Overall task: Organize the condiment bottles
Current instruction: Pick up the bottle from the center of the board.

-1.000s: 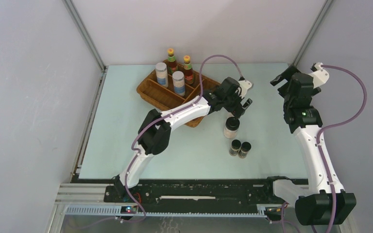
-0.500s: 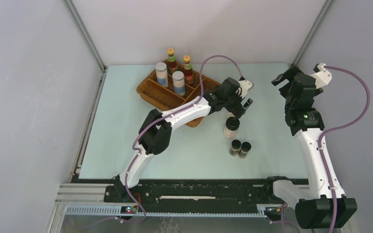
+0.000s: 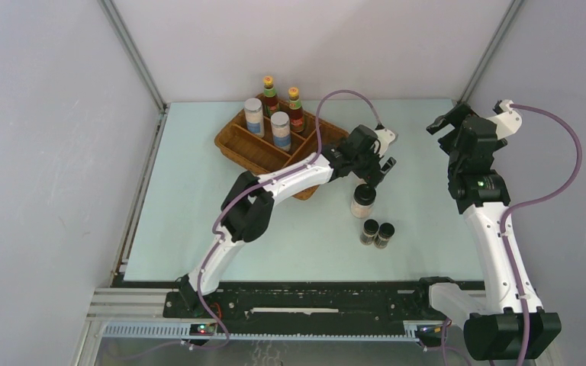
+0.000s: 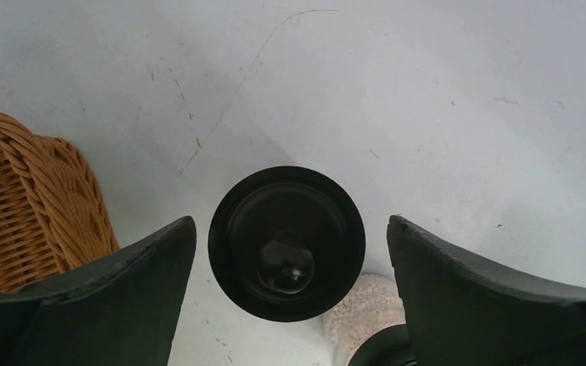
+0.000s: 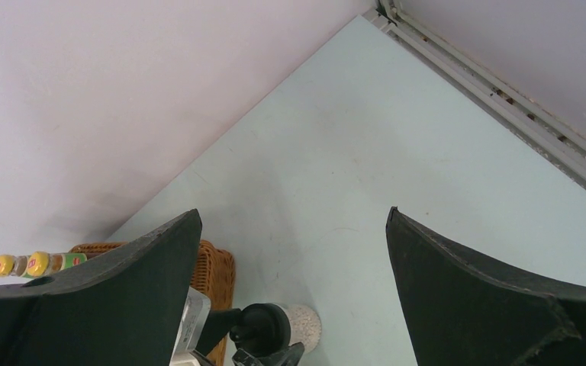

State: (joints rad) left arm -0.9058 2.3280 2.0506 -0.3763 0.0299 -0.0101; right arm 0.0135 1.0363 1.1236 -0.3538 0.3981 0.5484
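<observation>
The shaker (image 3: 363, 200) was a small beige bottle with grainy pale contents and a round black cap, and it stood upright on the pale green table (image 3: 198, 213), long axis vertical and cap up, just beside the near right corner of the wicker tray (image 3: 233, 145). The left gripper (image 3: 374, 166) hung right above it, released: from the left wrist the cap (image 4: 287, 242) sat between the spread fingers (image 4: 122, 282) with a gap on each side. Two tiny dark vials (image 3: 377, 232) stood upright side by side just in front of a second black-capped jar, which stood between them and the shaker. In the tray, two silver-lidded jars (image 3: 280, 130) and two slim red-brown sauce bottles (image 3: 295, 107) stood upright in the far compartments. The right gripper (image 3: 441, 122) was raised at the far right, well apart from the bottles, its jaws wide and holding nothing.
</observation>
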